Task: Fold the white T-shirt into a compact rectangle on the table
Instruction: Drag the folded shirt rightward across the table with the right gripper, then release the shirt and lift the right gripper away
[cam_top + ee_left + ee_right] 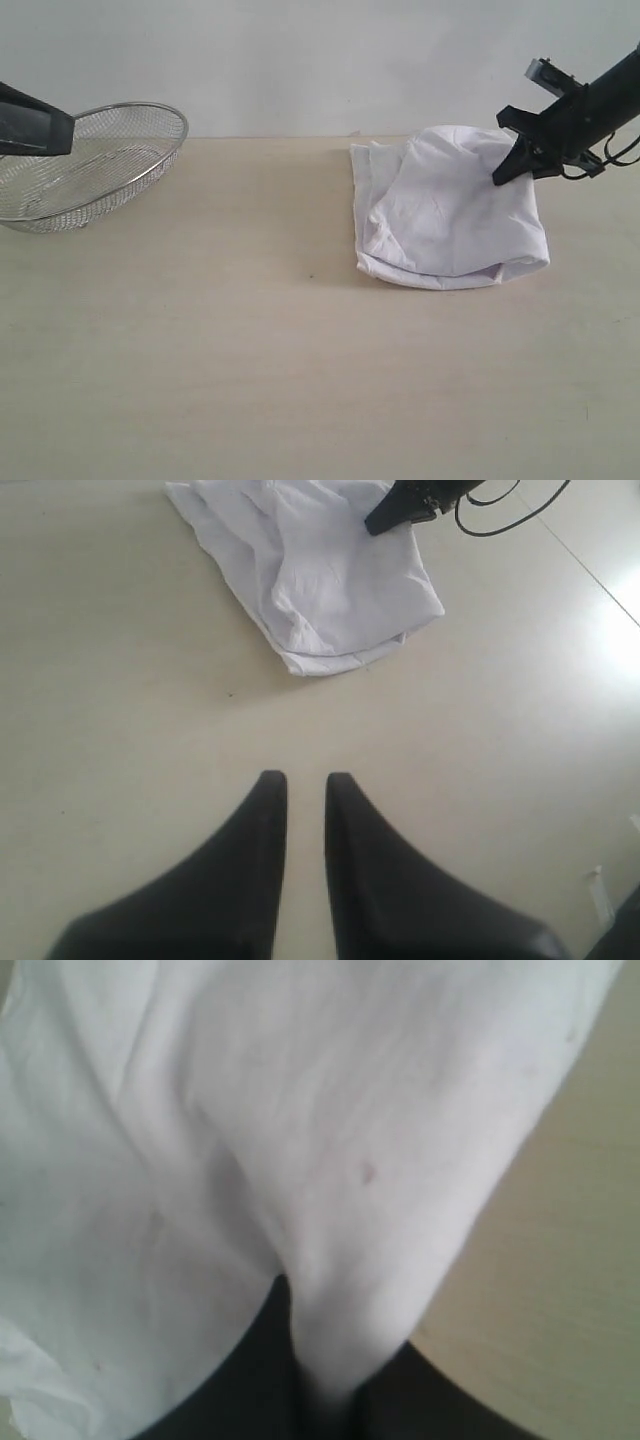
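Observation:
The white T-shirt lies bunched in a rough folded block on the table, right of centre; no lettering shows. My right gripper reaches in from the right and is shut on a raised fold at the shirt's far right corner. In the right wrist view the white cloth runs down between the dark fingers of that gripper. My left gripper hovers at the far left, well away from the shirt. Its tips stand a narrow gap apart with only bare table between them. The shirt and right gripper show in the left wrist view.
A round wire-mesh basket sits tilted at the back left, under my left arm. A pale wall runs behind the table's far edge. Black cables hang by the right wrist.

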Motion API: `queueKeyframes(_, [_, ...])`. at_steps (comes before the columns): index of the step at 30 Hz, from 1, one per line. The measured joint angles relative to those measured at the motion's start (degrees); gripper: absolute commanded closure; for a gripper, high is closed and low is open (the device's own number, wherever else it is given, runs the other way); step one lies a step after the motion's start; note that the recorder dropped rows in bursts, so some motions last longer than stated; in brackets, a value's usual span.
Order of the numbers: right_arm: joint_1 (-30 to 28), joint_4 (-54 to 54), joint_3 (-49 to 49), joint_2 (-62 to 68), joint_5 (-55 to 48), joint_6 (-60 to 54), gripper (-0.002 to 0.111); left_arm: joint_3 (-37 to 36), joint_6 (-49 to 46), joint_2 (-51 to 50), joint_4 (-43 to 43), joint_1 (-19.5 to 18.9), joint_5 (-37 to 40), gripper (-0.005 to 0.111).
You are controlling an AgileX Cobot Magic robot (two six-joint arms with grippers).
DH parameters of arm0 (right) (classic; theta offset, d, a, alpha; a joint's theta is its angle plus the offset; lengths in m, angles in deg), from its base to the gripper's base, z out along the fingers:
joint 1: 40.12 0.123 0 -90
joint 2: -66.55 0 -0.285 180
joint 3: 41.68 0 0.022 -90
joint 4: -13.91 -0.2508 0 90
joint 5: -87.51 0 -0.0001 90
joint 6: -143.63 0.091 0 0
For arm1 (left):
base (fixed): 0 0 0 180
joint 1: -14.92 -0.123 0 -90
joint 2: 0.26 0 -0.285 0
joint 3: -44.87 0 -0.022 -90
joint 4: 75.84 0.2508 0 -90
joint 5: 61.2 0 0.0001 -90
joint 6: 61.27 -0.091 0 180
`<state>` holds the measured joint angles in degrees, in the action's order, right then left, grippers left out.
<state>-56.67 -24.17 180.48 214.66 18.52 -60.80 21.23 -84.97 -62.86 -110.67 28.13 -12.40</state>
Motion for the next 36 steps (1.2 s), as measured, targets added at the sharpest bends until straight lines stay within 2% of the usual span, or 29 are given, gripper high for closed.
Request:
queueKeyframes(7, [-1.86, 0.87, 2.25, 1.16, -0.98, 0.57, 0.108, 0.00, -0.46, 0.00, 0.00, 0.00, 0.00, 0.093])
queueKeyframes(29, [-2.89, 5.32, 3.23, 1.26, 0.45, 1.65, 0.108, 0.00, -0.99, 0.00, 0.00, 0.00, 0.00, 0.093])
queueKeyframes(31, [-2.53, 5.96, 3.23, 1.26, 1.08, 1.38, 0.102, 0.00, -0.99, 0.00, 0.00, 0.00, 0.00, 0.093])
queueKeyframes(34, [-1.71, 7.39, 3.23, 1.26, 2.17, 1.52, 0.048, 0.00, -0.99, 0.00, 0.00, 0.00, 0.00, 0.093])
queueKeyframes(35, [-1.61, 7.39, 3.23, 1.26, 2.41, 1.69, 0.037, 0.00, -0.99, 0.00, 0.00, 0.00, 0.00, 0.093])
queueKeyframes(36, [-1.58, 7.53, 3.23, 1.26, 2.55, 2.08, 0.037, 0.00, -0.99, 0.00, 0.00, 0.00, 0.00, 0.093])
